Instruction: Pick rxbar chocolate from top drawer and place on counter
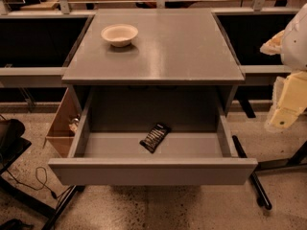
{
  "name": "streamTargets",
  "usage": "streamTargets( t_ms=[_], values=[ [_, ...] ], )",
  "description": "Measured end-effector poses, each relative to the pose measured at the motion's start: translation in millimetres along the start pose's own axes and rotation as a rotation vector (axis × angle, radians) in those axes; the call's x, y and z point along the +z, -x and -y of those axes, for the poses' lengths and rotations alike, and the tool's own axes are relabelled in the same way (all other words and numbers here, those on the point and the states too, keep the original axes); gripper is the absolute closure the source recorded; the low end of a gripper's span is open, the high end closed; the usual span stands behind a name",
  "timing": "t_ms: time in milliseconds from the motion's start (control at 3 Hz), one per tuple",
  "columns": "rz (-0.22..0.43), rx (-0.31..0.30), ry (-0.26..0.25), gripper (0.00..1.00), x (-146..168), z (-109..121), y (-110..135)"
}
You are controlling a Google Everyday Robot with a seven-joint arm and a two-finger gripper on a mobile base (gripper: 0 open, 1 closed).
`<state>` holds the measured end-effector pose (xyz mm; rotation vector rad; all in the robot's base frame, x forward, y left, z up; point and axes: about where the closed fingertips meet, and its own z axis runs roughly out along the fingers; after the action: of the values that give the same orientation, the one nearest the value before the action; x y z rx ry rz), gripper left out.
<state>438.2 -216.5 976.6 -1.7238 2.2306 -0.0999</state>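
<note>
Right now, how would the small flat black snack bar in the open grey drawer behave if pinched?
The black rxbar chocolate looks thin and small, so probably light and unlikely to roll. Lying flat on the grey top drawer floor, it may slide when nudged. The gripper sits at the right edge, apart from it.

Camera looks down from front onto top drawer (152,171), tool (284,119) at right

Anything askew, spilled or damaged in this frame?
Nothing looks spilled or damaged. Only the rxbar chocolate is askew: it lies diagonally on the floor of the open top drawer, not squared to its walls. The white bowl sits upright on the counter. The gripper is at the view's right edge, outside the drawer.
</note>
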Motion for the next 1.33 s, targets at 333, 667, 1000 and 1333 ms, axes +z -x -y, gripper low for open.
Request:
streamTargets(
  t_ms=[333,667,1000,1333],
  values=[
    [0.0,0.0,0.0,0.0,0,0,0],
    [0.022,-0.038,-0.016,0.0,19,0,15],
    [0.057,-0.218,-0.088,0.0,80,-4,80],
    [0.1,-0.372,-0.155,0.0,118,5,144]
  ],
)
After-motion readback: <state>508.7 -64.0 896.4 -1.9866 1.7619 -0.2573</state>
